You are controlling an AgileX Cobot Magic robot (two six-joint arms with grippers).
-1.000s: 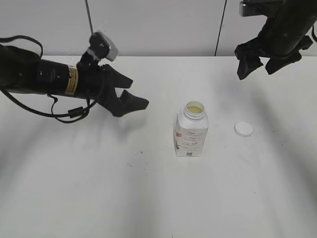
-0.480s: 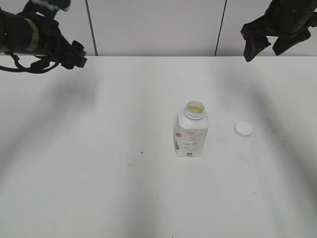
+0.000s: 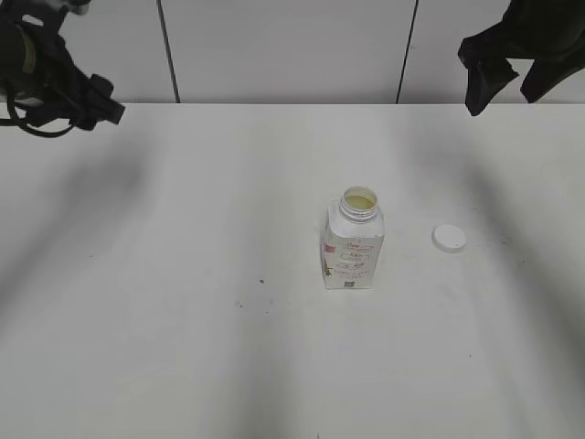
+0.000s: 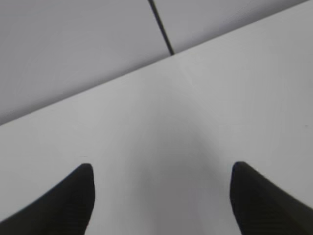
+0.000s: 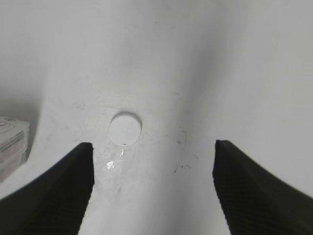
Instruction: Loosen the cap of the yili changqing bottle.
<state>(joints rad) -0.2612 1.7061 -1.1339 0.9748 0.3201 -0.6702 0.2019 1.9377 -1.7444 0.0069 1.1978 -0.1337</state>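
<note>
The yili changqing bottle (image 3: 353,245) stands upright in the middle of the white table, its neck open with pale liquid showing inside. The white cap (image 3: 449,239) lies flat on the table to the bottle's right; it also shows in the right wrist view (image 5: 125,128), with the bottle's edge (image 5: 12,147) at far left. My left gripper (image 3: 96,102) is raised at the far left, open and empty; in the left wrist view (image 4: 161,196) only bare table lies between its jaws. My right gripper (image 3: 507,78) is raised at the top right, open and empty, high above the cap (image 5: 152,176).
The white table (image 3: 183,320) has a few small dark specks near the bottle. A pale wall with dark vertical seams (image 3: 168,50) runs along the table's far edge.
My left arm has pulled back from near the bottle to the far upper left. My right gripper has risen and drifted right. Bottle and cap have not moved.
</note>
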